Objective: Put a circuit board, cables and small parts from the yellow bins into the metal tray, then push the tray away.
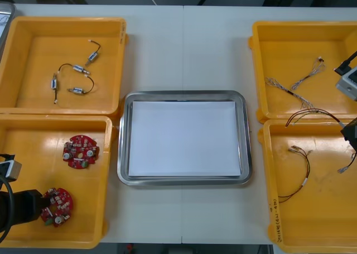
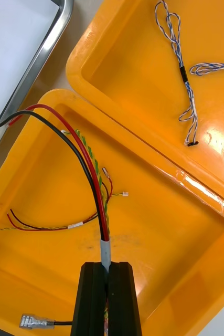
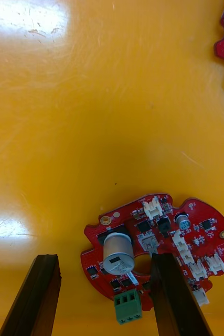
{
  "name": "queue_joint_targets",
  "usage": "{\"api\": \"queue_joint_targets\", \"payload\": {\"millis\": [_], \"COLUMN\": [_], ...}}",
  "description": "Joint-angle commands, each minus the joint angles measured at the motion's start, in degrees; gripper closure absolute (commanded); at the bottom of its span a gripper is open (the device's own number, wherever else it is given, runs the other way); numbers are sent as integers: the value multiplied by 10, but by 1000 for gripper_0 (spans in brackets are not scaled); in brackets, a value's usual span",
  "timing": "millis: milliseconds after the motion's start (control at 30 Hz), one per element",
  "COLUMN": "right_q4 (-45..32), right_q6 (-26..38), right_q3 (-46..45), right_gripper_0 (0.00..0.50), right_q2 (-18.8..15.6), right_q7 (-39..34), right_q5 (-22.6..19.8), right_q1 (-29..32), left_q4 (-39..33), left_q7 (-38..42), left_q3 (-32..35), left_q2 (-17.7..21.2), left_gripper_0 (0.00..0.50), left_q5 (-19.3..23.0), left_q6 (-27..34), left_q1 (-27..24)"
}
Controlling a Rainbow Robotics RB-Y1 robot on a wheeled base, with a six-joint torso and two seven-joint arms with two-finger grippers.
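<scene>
My left gripper [image 1: 39, 206] [image 3: 104, 257] is open, low in the near left yellow bin [image 1: 22, 148]. A round red circuit board [image 1: 57, 206] [image 3: 159, 252] lies partly between its fingers, against one finger [image 3: 169, 294]. A second board [image 1: 80, 151] lies farther off in the same bin. At the right edge, over the near right bin [image 1: 318, 220], my right gripper [image 1: 350, 132] [image 2: 106, 270] is shut on a red and black cable [image 1: 312, 113] [image 2: 85, 157]. Its free end reaches over the bin's rim. The metal tray [image 1: 184, 94] sits in the middle, white inside.
The far left bin [image 1: 33, 53] holds small metal parts [image 1: 78, 70] each with its own short black cable. Twisted blue and white cables [image 1: 295, 86] [image 2: 182, 68] lie in the far right bin. Another red and black cable [image 1: 301, 170] [image 2: 38, 227] rests in the near right bin.
</scene>
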Motion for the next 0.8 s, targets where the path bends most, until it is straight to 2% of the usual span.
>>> {"api": "queue_joint_targets", "payload": {"millis": [33, 333, 700, 767, 800], "right_q4": [0, 0, 0, 0, 0], "right_q6": [2, 2, 2, 2, 2], "right_q3": [7, 6, 6, 6, 6], "right_gripper_0": [500, 500, 500, 500, 500], "right_q2": [-21, -21, -20, -20, -20], "right_q7": [27, 27, 26, 26, 26], "right_q5": [6, 7, 6, 6, 7], "right_q1": [-15, -15, -15, -15, -15], "left_q4": [0, 23, 23, 23, 23], "left_q7": [-50, -52, -52, -52, -52], "left_q3": [-13, -26, -29, -30, -30], "left_q2": [-14, -14, -18, -18, -18], "left_gripper_0": [0, 0, 5, 312, 382], "left_q5": [-14, -27, -31, -30, -31], "left_q6": [-7, -39, -40, -40, -39], "left_q1": [14, 8, 7, 6, 7]}}
